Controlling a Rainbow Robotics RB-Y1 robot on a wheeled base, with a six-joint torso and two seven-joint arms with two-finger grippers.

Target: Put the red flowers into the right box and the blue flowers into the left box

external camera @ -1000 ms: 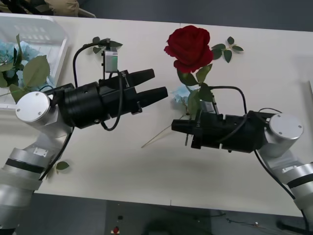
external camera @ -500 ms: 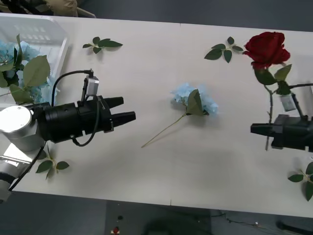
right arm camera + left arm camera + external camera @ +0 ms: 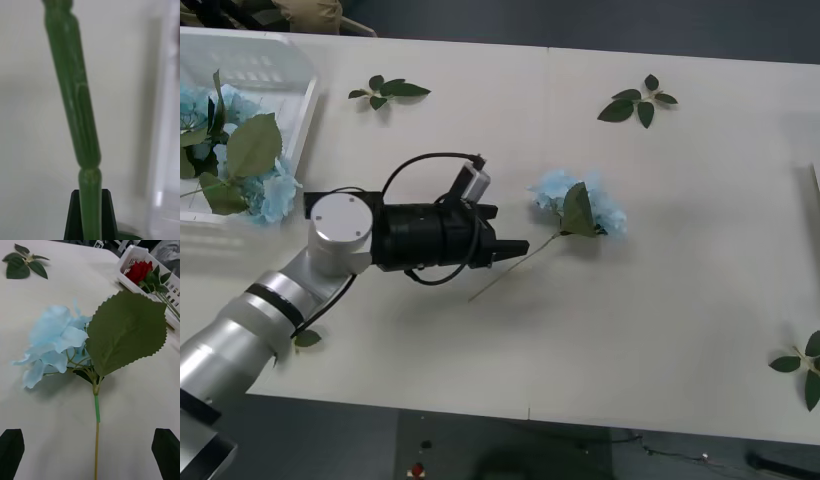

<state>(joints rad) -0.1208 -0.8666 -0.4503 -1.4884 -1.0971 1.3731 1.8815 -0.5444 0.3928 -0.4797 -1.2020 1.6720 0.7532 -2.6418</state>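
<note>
1. The left gripper lay low over the table at centre frame, its black fingers spread wide on either side of a blue flower's stem.
2. That blue flower lay flat just right of centre, its stem running toward the lower left.
3. More blue flowers sat in the left box at the upper left corner.
4. The right gripper was pinching a red flower's green stem.
5. In the left wrist view a red flower lay in the right box.
6. Loose leaf sprigs lay scattered on the table.
</note>
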